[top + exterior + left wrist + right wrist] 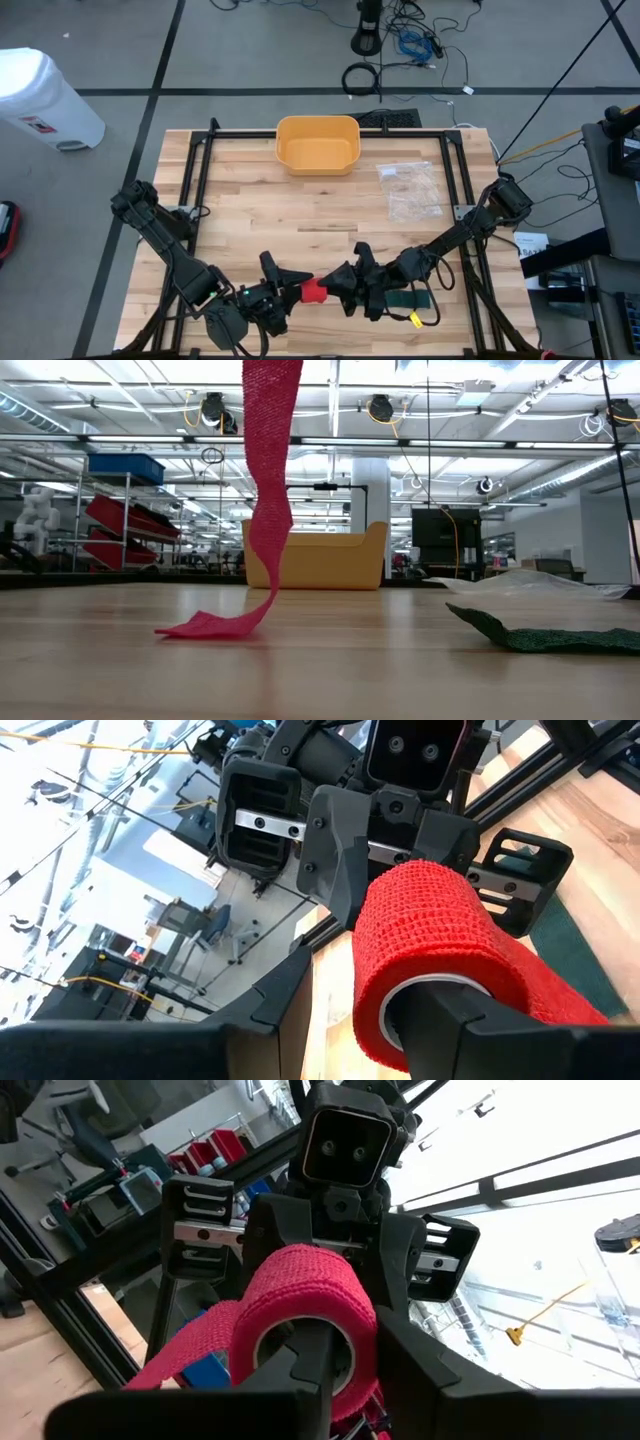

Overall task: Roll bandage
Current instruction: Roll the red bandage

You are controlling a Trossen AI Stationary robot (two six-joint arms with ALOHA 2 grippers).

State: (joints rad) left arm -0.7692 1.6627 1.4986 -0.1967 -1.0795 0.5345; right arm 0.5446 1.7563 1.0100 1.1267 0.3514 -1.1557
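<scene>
Because rolling needs slack, the tabletop [300, 215] carries the loose tail of the red bandage [268, 510], which hangs from above. Its roll [314, 291] sits between both hands near the front edge: left hand [290, 288] with one finger in the core, right hand [338, 285] closed on it opposite.

- No words or numbers can be read in any pic.
- A small label w/ a red mark is seen on the white bin [40, 95] by the table, but it is too small to be read.
- No brand names can be made out on the arms or on the yellow tub [317, 145].
</scene>
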